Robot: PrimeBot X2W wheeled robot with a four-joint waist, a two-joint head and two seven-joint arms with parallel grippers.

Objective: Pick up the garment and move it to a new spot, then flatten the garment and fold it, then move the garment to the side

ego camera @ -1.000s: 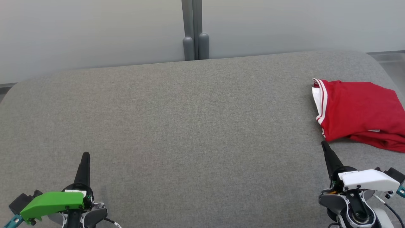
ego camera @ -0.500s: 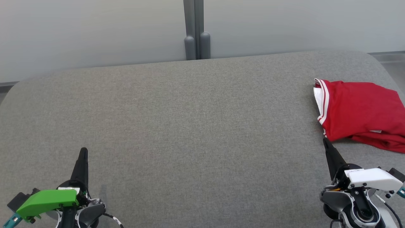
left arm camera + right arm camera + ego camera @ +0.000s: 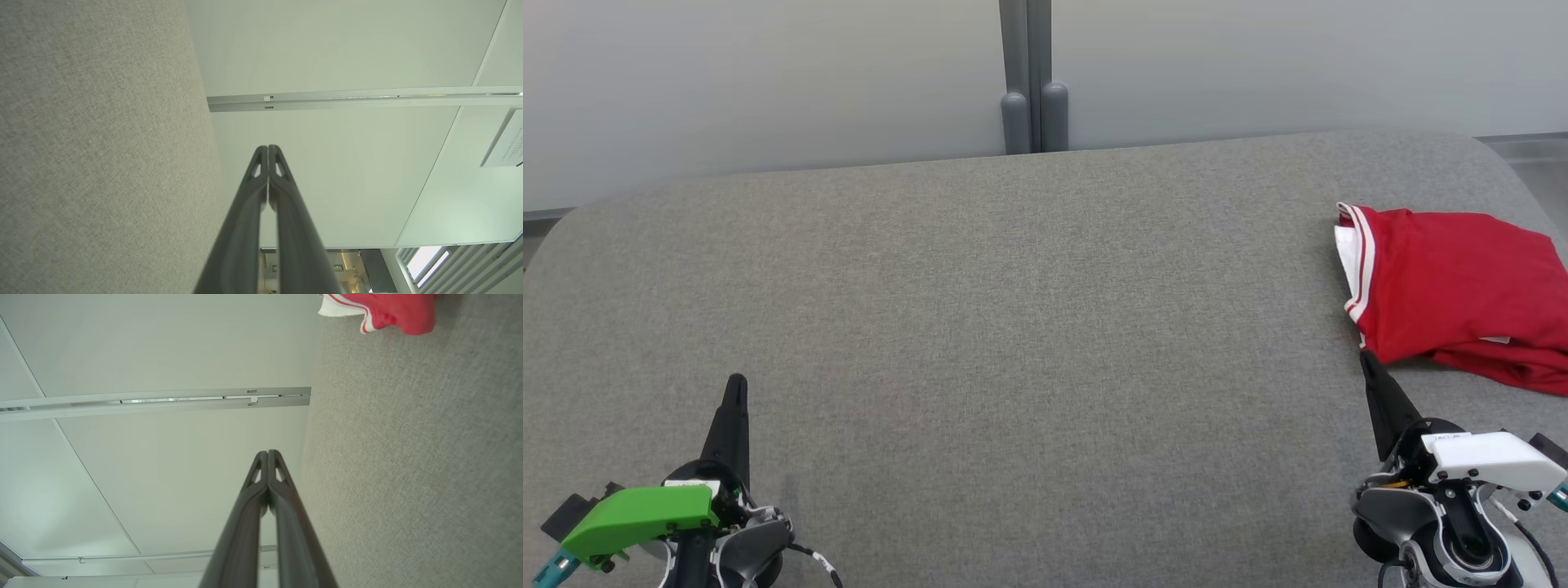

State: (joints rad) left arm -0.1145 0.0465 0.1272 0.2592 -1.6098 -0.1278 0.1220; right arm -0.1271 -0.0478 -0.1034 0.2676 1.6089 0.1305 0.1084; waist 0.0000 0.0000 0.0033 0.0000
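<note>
Lying folded at the right end of the grey cushion [image 3: 1013, 327], the red garment [image 3: 1454, 294] runs off the head view's right edge. Its long axis goes side to side, the white-striped end pointing toward the cushion's broad open middle. The left gripper [image 3: 737, 384] and right gripper [image 3: 1365, 356] are closed tight, holding nothing, the right tip just beside the garment's near corner.

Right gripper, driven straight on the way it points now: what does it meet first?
Probably the pale wall. The shut right gripper aims along the grey surface, and the red garment lies just off that line, though depth is uncertain.
</note>
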